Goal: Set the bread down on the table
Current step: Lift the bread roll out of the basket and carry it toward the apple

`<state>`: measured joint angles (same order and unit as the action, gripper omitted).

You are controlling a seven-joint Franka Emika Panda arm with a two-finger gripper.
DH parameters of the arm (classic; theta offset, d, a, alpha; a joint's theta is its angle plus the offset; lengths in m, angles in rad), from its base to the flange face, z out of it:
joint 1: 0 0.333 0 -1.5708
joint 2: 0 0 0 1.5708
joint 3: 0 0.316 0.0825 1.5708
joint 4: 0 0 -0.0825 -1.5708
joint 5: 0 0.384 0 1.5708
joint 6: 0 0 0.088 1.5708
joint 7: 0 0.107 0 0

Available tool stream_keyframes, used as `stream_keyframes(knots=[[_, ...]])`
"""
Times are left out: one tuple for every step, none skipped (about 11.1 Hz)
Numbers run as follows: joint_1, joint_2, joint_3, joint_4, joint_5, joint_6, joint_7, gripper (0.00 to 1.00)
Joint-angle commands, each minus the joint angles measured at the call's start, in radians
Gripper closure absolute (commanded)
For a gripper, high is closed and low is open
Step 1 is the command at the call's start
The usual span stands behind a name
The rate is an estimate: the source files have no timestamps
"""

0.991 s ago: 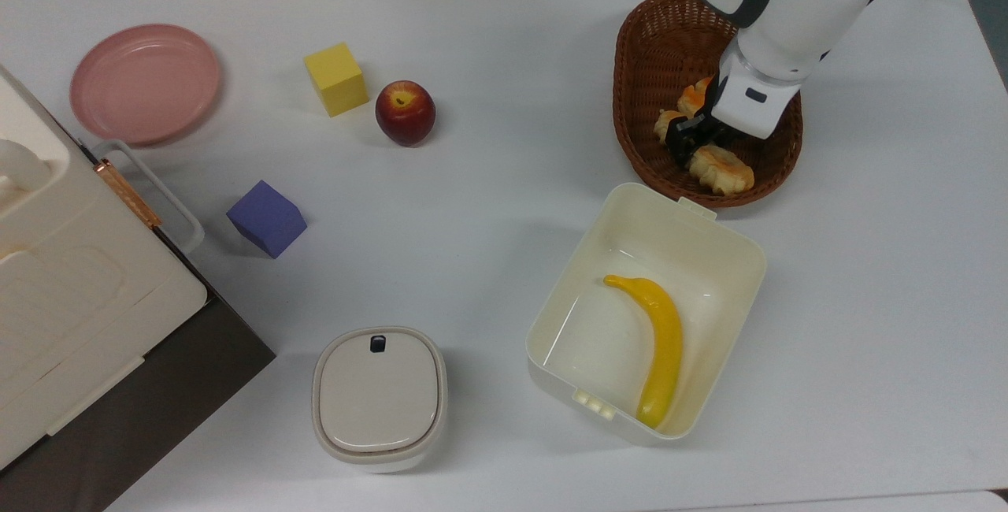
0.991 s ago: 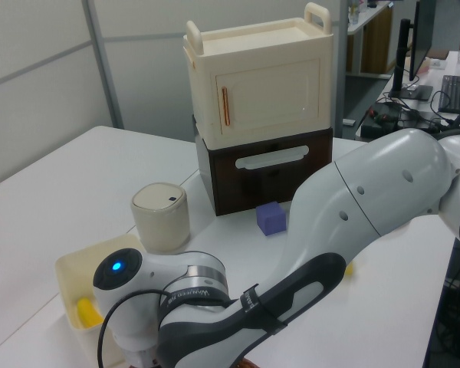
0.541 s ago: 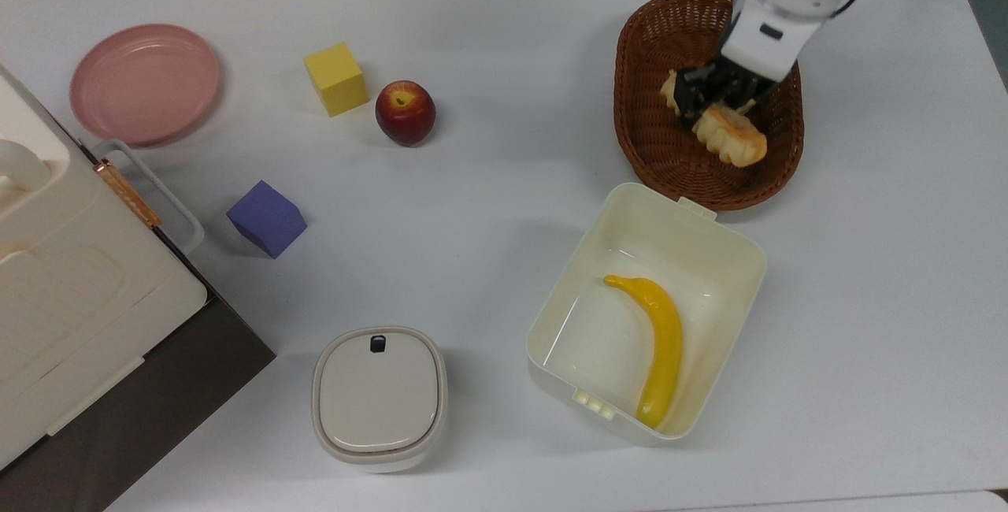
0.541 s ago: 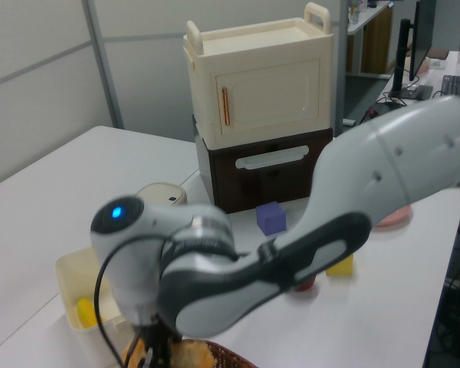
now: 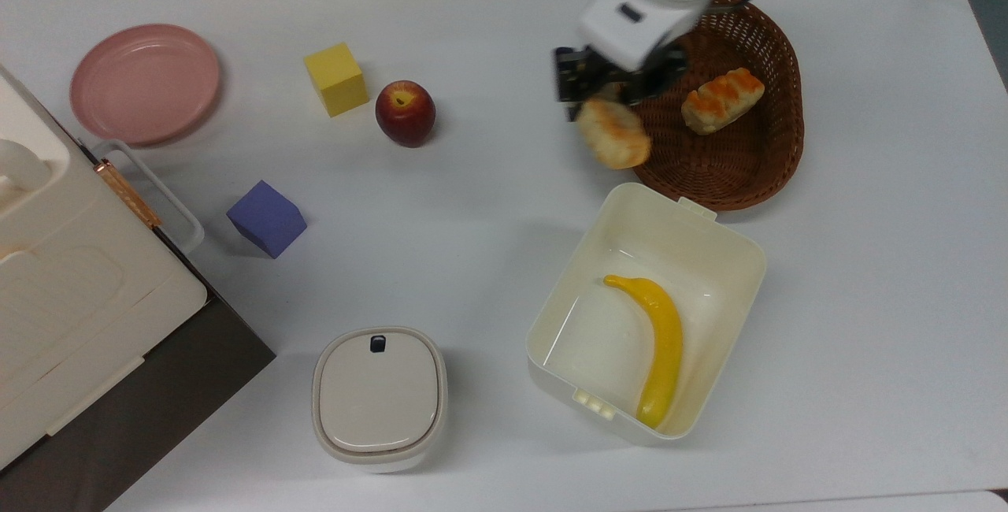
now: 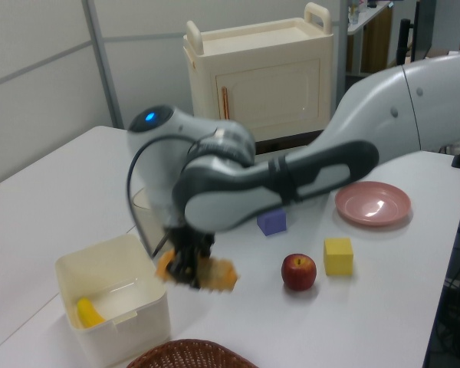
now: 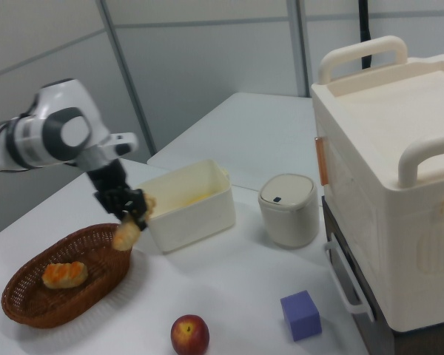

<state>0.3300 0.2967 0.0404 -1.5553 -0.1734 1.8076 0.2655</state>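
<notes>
White table (image 5: 472, 205) fills my top view. My claw (image 5: 602, 94) is clenched on the bread (image 5: 614, 134), which hangs from it in the air over the wicker basket's (image 5: 756, 173) rim on the top view's left. Just beyond the claw, inside the basket, lies an orange-glazed bread (image 5: 722, 100). Below the claw in the top view sits a cream bin (image 5: 713, 240) holding a banana (image 5: 661, 343).

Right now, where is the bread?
In the top view, the bread hangs from the hand, above the table beside the basket's left rim.
</notes>
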Motion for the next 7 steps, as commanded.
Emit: stream_keyframes(knots=[[-0.155,-0.051,-0.008,-0.037,-0.009,-0.045,-0.155,0.40],[-0.199,-0.050,-0.008,-0.038,-0.015,-0.045,-0.190,0.20],[-0.234,-0.050,-0.008,-0.038,-0.018,-0.047,-0.204,0.00],[-0.268,-0.050,-0.008,-0.038,-0.018,-0.047,-0.218,0.00],[-0.297,-0.051,-0.008,-0.035,-0.018,-0.045,-0.233,0.00],[-0.321,-0.056,-0.010,-0.032,-0.020,-0.045,-0.256,0.00],[-0.344,-0.076,-0.010,-0.031,-0.017,-0.047,-0.284,0.00]])
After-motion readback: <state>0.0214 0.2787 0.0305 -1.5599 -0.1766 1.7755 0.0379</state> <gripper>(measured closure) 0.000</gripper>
